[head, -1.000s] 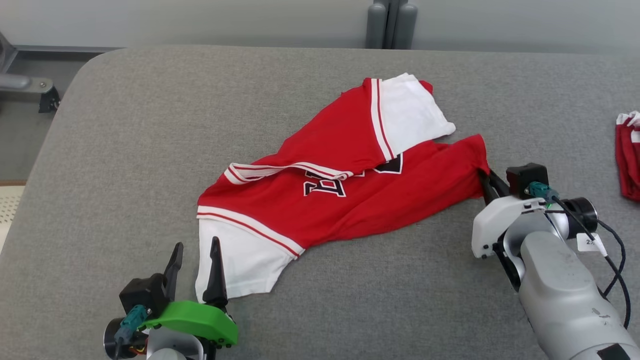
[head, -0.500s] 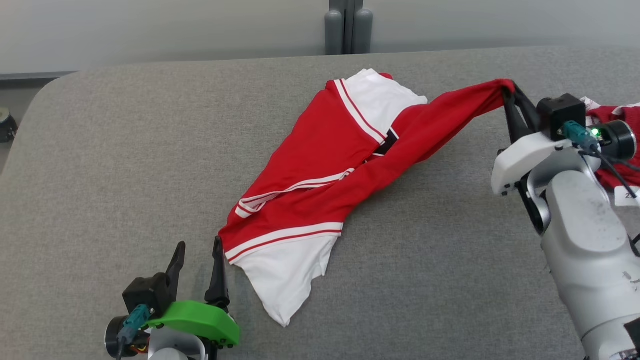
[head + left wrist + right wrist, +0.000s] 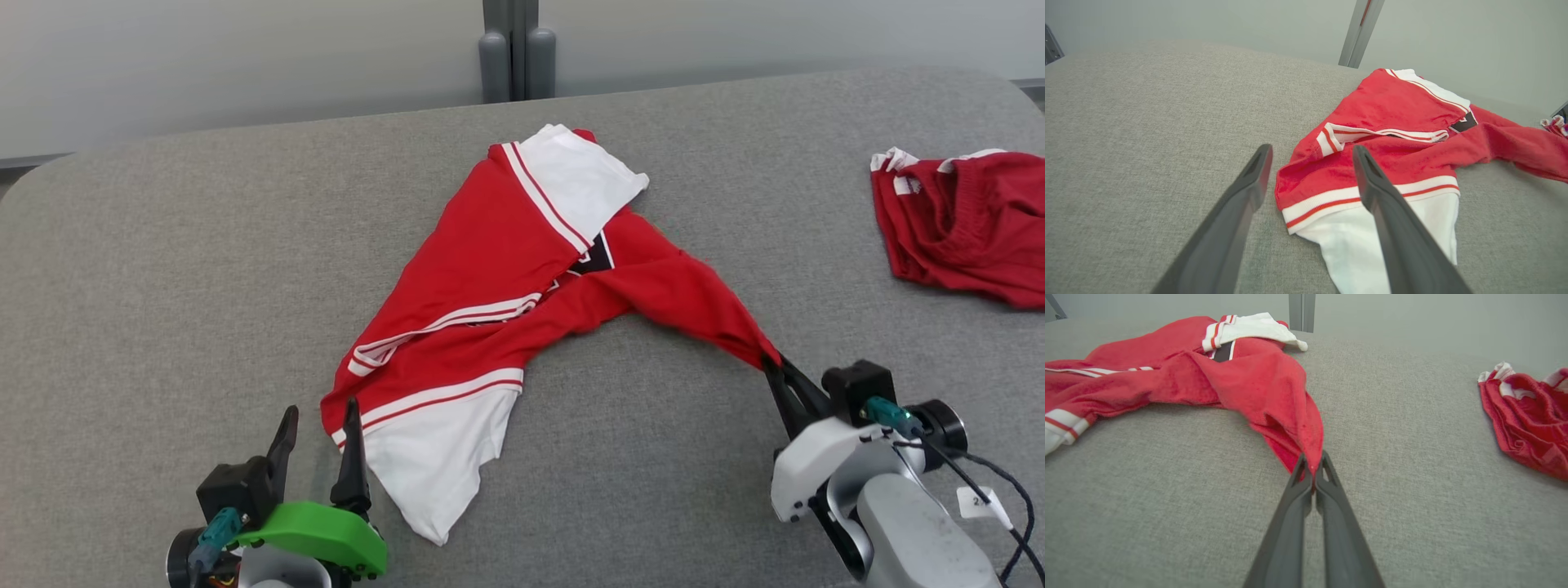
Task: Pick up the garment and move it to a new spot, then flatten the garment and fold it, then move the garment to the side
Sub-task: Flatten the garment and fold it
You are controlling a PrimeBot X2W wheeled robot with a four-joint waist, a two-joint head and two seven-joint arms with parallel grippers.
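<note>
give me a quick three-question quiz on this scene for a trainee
1. True or false: the right gripper is shut on a corner of the red jersey.
2. Choose one. The left gripper is: A) open, by the jersey's white sleeve; B) shut on the jersey's collar; C) shut on the jersey's lettering.
3. On which side of the table, the robot's left or right, does the other red garment lie?

Key: 1 true; 2 A; 3 right.
</note>
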